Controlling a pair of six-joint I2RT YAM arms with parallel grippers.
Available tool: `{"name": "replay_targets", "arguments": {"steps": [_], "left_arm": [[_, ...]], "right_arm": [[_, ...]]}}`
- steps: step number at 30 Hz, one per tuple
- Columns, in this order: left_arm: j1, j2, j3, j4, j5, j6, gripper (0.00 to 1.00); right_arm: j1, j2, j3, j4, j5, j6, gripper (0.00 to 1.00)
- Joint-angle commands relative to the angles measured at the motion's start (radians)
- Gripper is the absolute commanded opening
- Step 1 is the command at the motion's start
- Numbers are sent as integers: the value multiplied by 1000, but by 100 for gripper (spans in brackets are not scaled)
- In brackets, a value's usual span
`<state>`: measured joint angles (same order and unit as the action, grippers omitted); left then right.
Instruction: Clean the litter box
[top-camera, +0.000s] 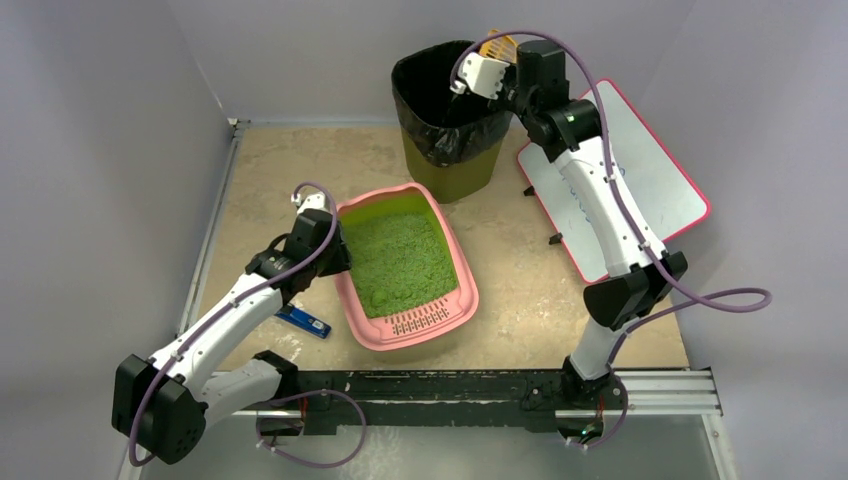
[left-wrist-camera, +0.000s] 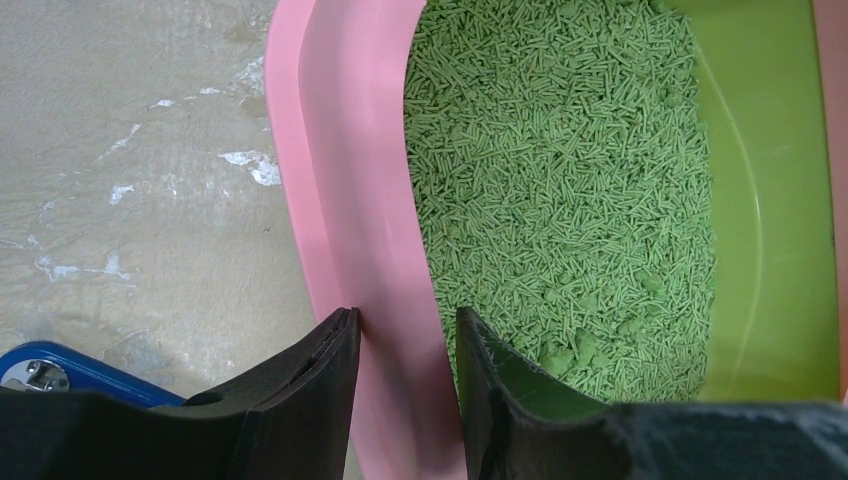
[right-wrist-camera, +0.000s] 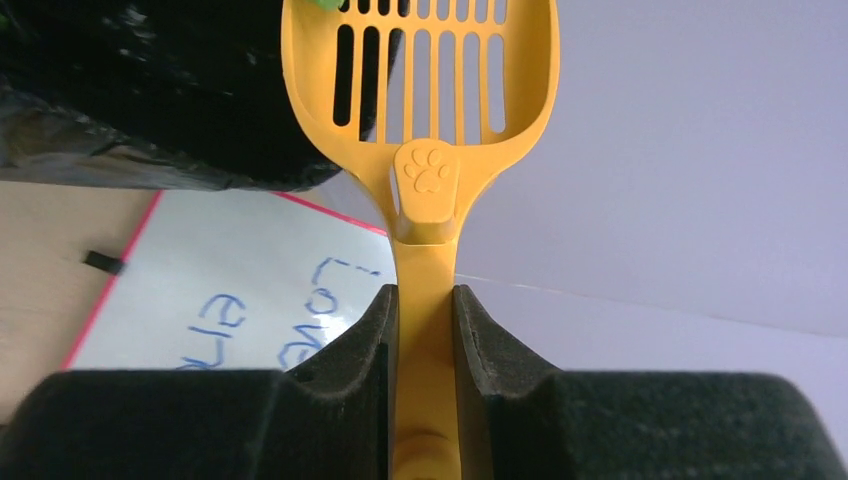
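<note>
Litter box (top-camera: 410, 338) sits mid-worktop (top-camera: 530, 270) at a slant, slotted grate lip toward the arm bases, green litter (top-camera: 400, 260) spread inside, a small blue object (top-camera: 303, 321) just off its left side. Left gripper (left-wrist-camera: 405, 325) is closed narrow over the pink left rim, one finger outside and one inside against the litter. Right gripper (right-wrist-camera: 425, 300) is raised over the far olive bin (top-camera: 450, 165) with its black bag (top-camera: 430, 90), clamped on the handle of a yellow slotted scoop (right-wrist-camera: 428, 175); a pink-edged whiteboard (top-camera: 640, 190) lies beneath that arm.
</note>
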<state>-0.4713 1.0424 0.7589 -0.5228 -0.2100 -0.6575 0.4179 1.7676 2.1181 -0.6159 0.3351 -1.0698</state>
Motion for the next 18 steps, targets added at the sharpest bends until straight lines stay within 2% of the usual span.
{"name": "replay_targets", "arguments": {"steps": [1,5,10,14,18], "left_arm": [[-1,14,-2,55,69,11,37],[-1,18,-5,59,72,15,36],[-1,19,-24,107,100,32,34],[-7,51,-17,130,151,73,32],[-25,97,36,86,144,162,32]], "right_arm": [[4,-18,22,119,22,-205,0],[5,-27,-1,131,32,-280,0],[10,-66,-77,216,119,-338,0],[16,-87,-66,202,119,-273,0],[23,-108,-27,132,99,-73,0]]}}
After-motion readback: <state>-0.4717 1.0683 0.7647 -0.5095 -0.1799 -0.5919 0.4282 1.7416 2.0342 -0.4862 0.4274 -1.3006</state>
